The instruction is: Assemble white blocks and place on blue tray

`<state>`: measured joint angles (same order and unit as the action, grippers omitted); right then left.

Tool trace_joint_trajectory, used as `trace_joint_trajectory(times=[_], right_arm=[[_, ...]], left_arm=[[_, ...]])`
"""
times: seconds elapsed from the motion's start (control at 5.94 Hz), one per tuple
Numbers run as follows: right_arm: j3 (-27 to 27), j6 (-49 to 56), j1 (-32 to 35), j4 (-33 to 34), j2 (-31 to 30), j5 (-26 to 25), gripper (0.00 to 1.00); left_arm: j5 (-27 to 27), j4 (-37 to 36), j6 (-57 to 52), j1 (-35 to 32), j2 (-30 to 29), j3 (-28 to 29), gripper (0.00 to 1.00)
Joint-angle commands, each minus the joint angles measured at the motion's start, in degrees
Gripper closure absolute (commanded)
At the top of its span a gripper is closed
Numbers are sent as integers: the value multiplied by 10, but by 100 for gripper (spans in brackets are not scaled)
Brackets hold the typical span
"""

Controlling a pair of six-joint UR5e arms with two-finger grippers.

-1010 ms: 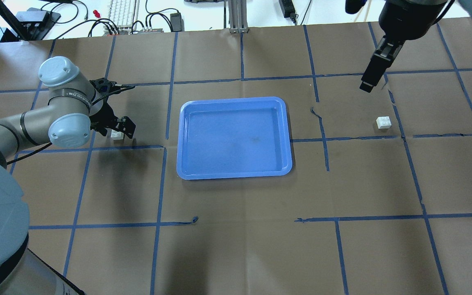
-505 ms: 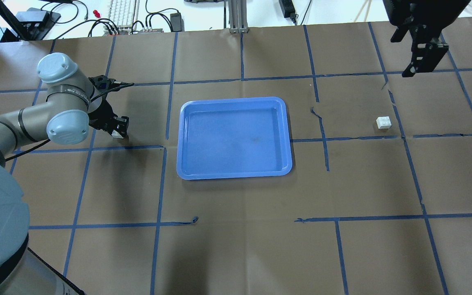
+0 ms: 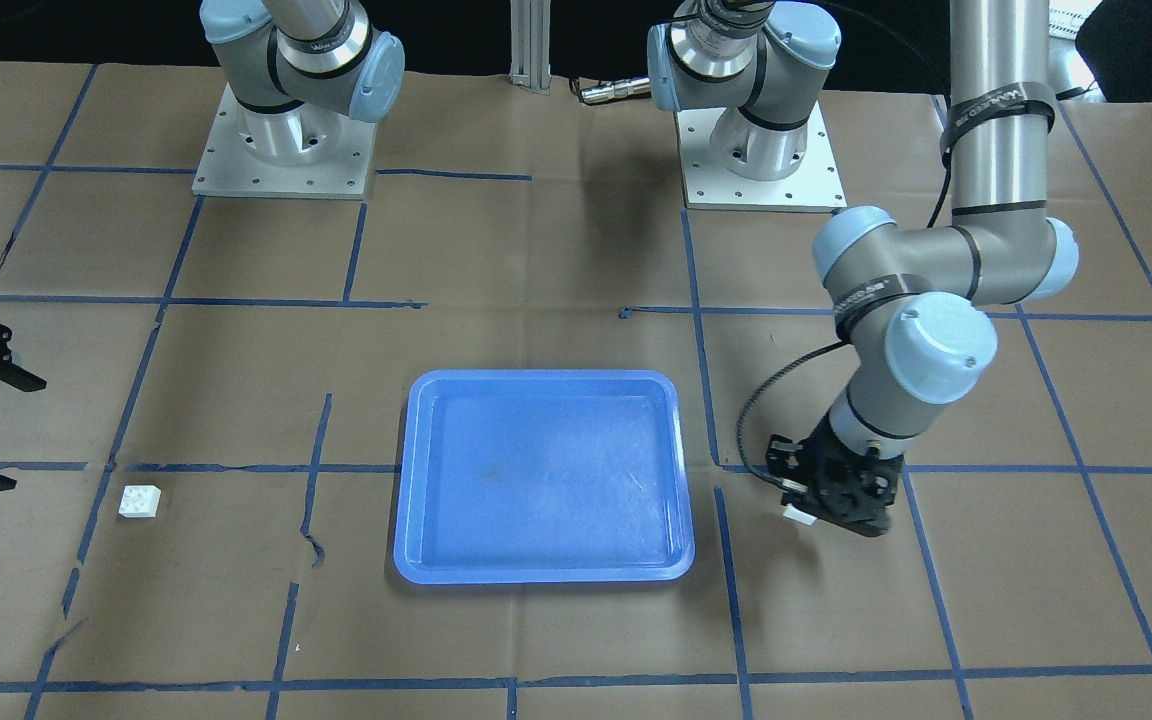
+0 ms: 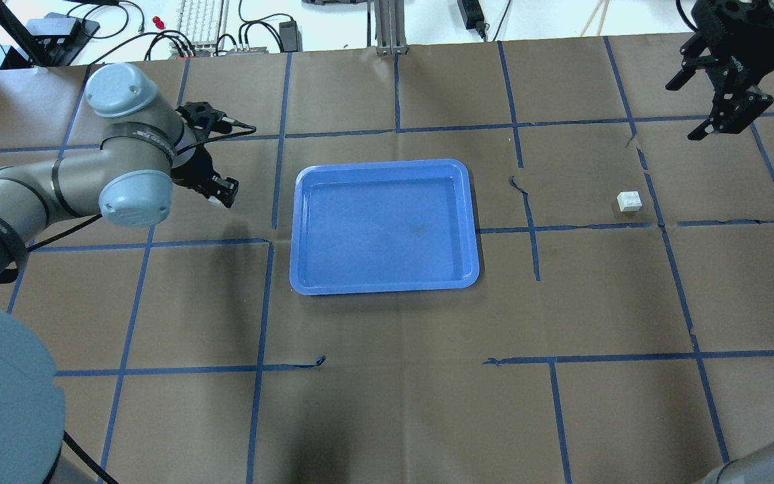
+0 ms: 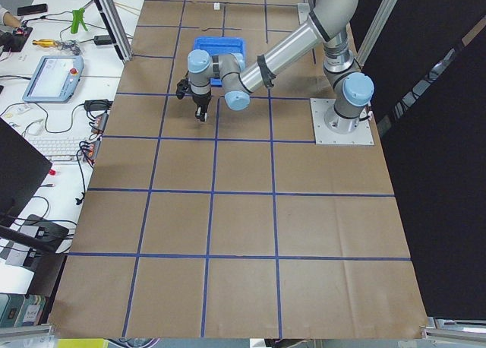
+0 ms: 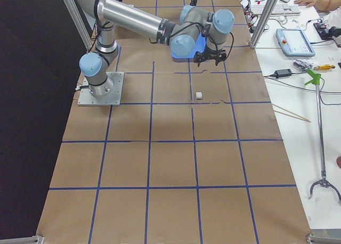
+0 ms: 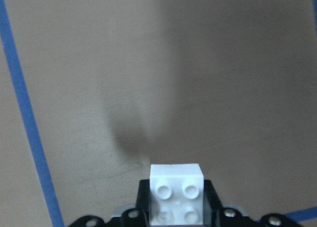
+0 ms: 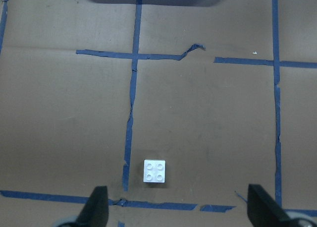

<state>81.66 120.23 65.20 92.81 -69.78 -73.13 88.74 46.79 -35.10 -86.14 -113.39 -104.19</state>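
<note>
The blue tray (image 4: 384, 226) lies empty mid-table; it also shows in the front view (image 3: 541, 475). My left gripper (image 4: 220, 191) is shut on one white block (image 7: 177, 192) and holds it above the paper, left of the tray; the block shows at the fingertips in the front view (image 3: 796, 515). The other white block (image 4: 629, 201) lies on the paper right of the tray, studs up, and also shows in the right wrist view (image 8: 155, 171) and front view (image 3: 139, 501). My right gripper (image 4: 687, 109) is open and empty, raised beyond and right of that block.
Brown paper with a blue tape grid covers the table, torn (image 4: 637, 151) near the right block. A keyboard (image 4: 202, 20), cables and an aluminium post (image 4: 387, 27) sit past the far edge. The two arm bases (image 3: 281, 150) stand at the robot's side.
My left gripper shut on the white block, then lifted it and moved it away from me and toward the tray. My right gripper swung right and turned, staying raised.
</note>
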Motion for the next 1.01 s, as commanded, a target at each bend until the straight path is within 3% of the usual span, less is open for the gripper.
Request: trace_joint_trajectory(times=[0.0,0.34,0.5,0.84], right_arm=[[5,79,-44,1,81,81,0],[6,112,-67,2,156,128,0],[8,124,-68,2,172,134,0],[47,155,-69,21,174,149,0]], left_arm=[[-1,-10,-112,-127,3,15,94],[-5,-14,-233,-203,-9,16,93],[-14,-12,-301,-221,-16,16,94],[-15,-60,-319,-221,-48,17,94]])
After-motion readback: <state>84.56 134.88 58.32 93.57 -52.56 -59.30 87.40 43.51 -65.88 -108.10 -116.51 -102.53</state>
